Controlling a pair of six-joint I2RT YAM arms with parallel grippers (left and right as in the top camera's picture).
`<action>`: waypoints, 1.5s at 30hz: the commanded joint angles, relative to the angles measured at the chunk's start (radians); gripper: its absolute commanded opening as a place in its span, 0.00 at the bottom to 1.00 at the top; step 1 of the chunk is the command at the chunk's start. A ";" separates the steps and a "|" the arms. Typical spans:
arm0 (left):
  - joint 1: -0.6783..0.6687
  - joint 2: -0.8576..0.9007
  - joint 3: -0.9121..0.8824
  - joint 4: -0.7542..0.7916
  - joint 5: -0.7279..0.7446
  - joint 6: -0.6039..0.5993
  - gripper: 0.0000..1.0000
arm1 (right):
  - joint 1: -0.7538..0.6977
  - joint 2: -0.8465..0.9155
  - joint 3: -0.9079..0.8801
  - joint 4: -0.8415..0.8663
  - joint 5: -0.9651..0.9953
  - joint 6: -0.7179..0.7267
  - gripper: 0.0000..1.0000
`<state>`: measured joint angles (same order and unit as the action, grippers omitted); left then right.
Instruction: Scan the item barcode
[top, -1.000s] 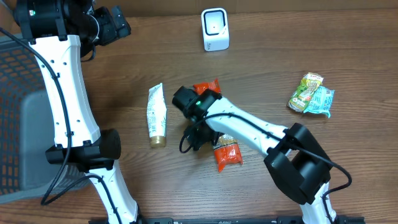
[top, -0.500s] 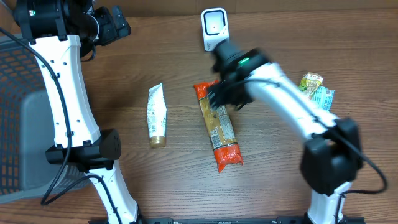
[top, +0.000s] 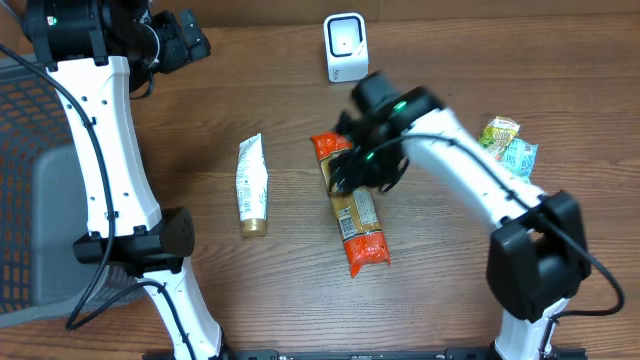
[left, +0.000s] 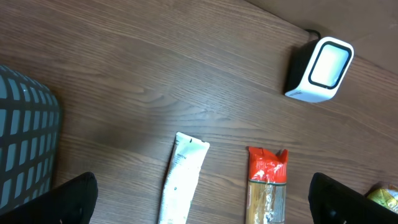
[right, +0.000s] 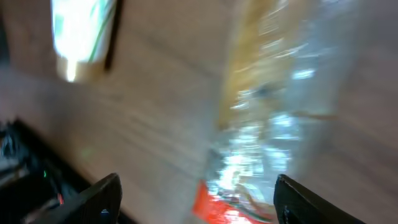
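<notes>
**Step in hand (judgement):** pick-up of the item for scanning; not yet gripped.

**Item:** long packet (top: 358, 215), clear film w/ orange ends. It lies flat on the bench (top: 250, 90) at centre, lengthwise far-to-near.

**Reader:** scanner (top: 346, 47) stands upright at the far edge, window facing the near side, well apart from the packet. The packet's far end sits roughly in line w/ it, which suits a lift-and-present move.

**R arm:** reaches in from near right, w/ the right fingers (right: 102, 199) over the far half of the packet.
- Wrist view is heavily blurred but shows both fingers spread wide w/ the packet beneath.
- One finger is off to the side over bare wood, so they are open and clamp nothing.
- Contact w/ the film: cannot tell.

**L arm:** parked far left, out of the work area. The left fingers (left: 74, 199) are fully apart w/ nothing between them.

**Others:**
- White tube (top: 252, 186) left of the packet, apart from it.
- Snack packs (top: 500, 150) at right, touching each other.
- Mesh basket (top: 20, 110) at the left edge.

**Barcode:** visible on the packet's upward face, in the near half.

**Risk (judgement):** the crinkly film may slip or sag in a narrow hold, and the code may need turning toward the window.
</notes>
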<state>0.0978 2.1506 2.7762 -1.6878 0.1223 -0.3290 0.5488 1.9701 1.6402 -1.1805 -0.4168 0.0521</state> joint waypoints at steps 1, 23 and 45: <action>-0.006 -0.026 0.002 -0.002 -0.007 0.019 1.00 | 0.081 -0.010 -0.068 0.024 -0.039 0.032 0.79; -0.006 -0.026 0.002 -0.002 -0.007 0.019 0.99 | 0.166 -0.010 -0.311 0.016 0.079 0.098 0.79; -0.006 -0.026 0.002 -0.002 -0.007 0.019 1.00 | -0.352 -0.010 -0.310 0.518 0.071 0.109 0.89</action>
<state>0.0978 2.1506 2.7762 -1.6878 0.1223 -0.3290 0.2295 1.9625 1.3365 -0.7296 -0.2180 0.1646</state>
